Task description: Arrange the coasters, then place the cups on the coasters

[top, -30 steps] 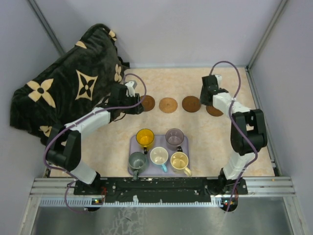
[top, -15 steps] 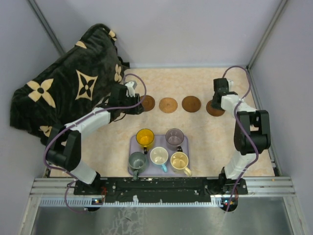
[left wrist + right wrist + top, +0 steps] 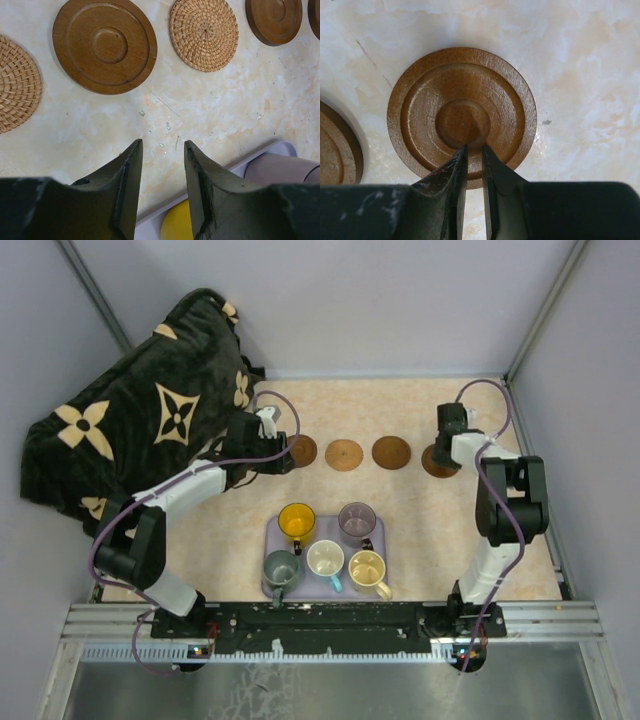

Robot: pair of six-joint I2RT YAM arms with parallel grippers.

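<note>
Your top view shows only four coasters in the far row. The left wrist view adds the fifth, the end woven coaster, which the left gripper hides from above. Left to right in that wrist view you get:
- end woven coaster
- grooved brown coaster
- middle woven coaster
- third brown coaster
- a sliver of the last brown coaster at the frame edge

All lie flat on the marbled table, apart from each other.

Left gripper: jaws a narrow gap apart, nothing between them, above bare table between the row and the tray.

Right gripper: only the right wrist view shows its jaws. They are down to a thin slit with nothing clamped. The tips sit over the near side of the last brown coaster; can't tell if they touch it. From above, the right arm covers part of that coaster.

A black plush blanket with tan flowers is heaped at far left, beside the left arm.

The lavender tray near the arm bases holds all five mugs upright, off the coasters. The yellow mug and purple-grey mug are on the far side. The grey-green mug, white mug with blue handle and cream mug are on the near side.
</note>
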